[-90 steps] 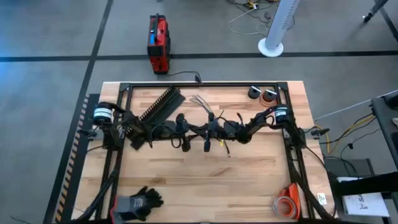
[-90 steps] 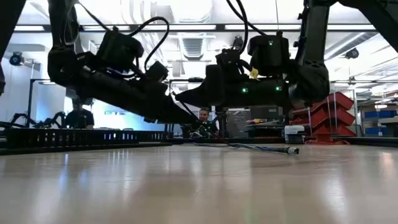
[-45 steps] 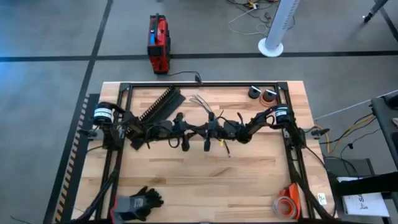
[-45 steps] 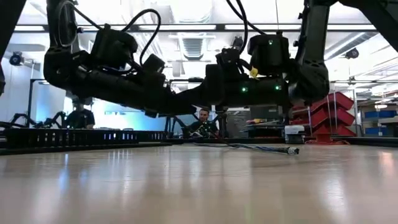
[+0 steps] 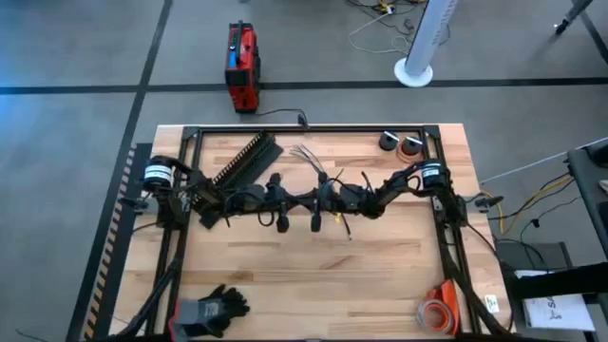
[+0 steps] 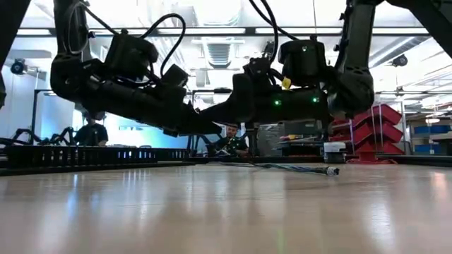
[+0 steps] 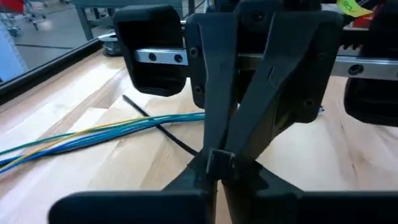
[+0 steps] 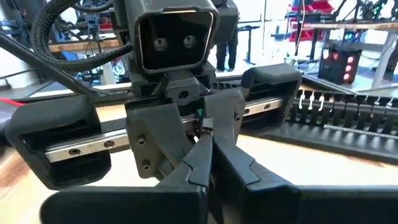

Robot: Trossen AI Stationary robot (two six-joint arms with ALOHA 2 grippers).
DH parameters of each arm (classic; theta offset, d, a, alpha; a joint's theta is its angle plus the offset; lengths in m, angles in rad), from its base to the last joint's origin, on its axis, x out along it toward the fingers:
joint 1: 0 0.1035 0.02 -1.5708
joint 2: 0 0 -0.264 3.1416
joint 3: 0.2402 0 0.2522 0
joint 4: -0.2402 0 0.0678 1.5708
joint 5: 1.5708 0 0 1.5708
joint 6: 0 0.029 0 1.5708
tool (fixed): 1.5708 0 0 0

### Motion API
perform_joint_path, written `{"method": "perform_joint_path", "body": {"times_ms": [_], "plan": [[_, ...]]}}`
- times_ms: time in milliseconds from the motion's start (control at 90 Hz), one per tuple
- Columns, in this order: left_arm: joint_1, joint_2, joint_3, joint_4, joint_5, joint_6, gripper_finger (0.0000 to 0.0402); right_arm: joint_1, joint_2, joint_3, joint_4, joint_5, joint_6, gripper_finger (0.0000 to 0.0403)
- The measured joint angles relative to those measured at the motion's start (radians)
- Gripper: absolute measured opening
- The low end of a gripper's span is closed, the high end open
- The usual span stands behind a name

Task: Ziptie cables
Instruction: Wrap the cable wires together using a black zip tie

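**A:** Where do we find the two hands?

**B:** We see them over the middle of the worktop (image 5: 313,275). The left hand (image 5: 294,200) and the right hand (image 5: 301,200) point straight at each other, tip to tip. From table height we see both arms raised off the wood.

**A:** How wide do we judge them?

**B:** Narrow, both of them. In its own wrist view the left hand (image 7: 214,165) has its fingers drawn together to a point. The right hand (image 8: 208,147) looks the same in its own. The two sets of tips meet at one spot. We cannot tell whether anything thin is pinched there.

**A:** And the cables?

**B:** We see the cables (image 5: 306,157) lying on the worktop. Their fanned end is on the far side of the hands, and the bundle runs back under the right arm. From the left wrist the cables (image 7: 93,134) show as blue, green and yellow strands lying flat on the wood below the hands, with one thin black zip tie crossing them. Low down, we see them (image 6: 282,167) stretched along the surface, ending in a small plug. Neither hand appears to grip them.

**A:** What else do we notice?

**B:** A black slotted strip (image 5: 245,161) lies slantwise near the left arm. A pair of gloves (image 5: 209,309) lies at the near edge. An orange roll (image 5: 437,313) sits at the near right corner.
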State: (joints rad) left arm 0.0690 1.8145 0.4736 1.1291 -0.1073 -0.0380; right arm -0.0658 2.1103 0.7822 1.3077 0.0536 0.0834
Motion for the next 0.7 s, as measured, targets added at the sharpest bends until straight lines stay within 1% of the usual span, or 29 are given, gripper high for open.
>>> {"method": "perform_joint_path", "body": {"times_ms": [133,267,378,444,522,700], "plan": [[0.001,-0.003,0.001,-0.005,0.022,0.003,0.0000,0.001,-0.043,-0.001,-0.078,-0.001,0.030,0.0038],[0.000,-0.010,0.005,-0.021,0.027,0.011,0.0000,0.003,-0.150,-0.001,-0.287,-0.001,0.050,0.0074],[0.000,-0.011,0.012,-0.021,0.045,0.016,0.0000,0.003,-0.253,-0.002,-0.484,0.000,0.042,0.0091],[-0.001,-0.011,0.024,-0.030,0.063,0.027,0.0000,0.003,-0.307,-0.002,-0.570,0.000,0.030,0.0095],[-0.003,-0.011,0.046,-0.069,0.084,0.042,0.0000,0.004,-0.357,-0.002,-0.624,0.000,0.005,0.0094],[-0.005,-0.011,0.120,-0.245,0.096,0.080,0.0000,0.006,-0.402,-0.002,-0.709,-0.001,-0.032,0.0076]]}}
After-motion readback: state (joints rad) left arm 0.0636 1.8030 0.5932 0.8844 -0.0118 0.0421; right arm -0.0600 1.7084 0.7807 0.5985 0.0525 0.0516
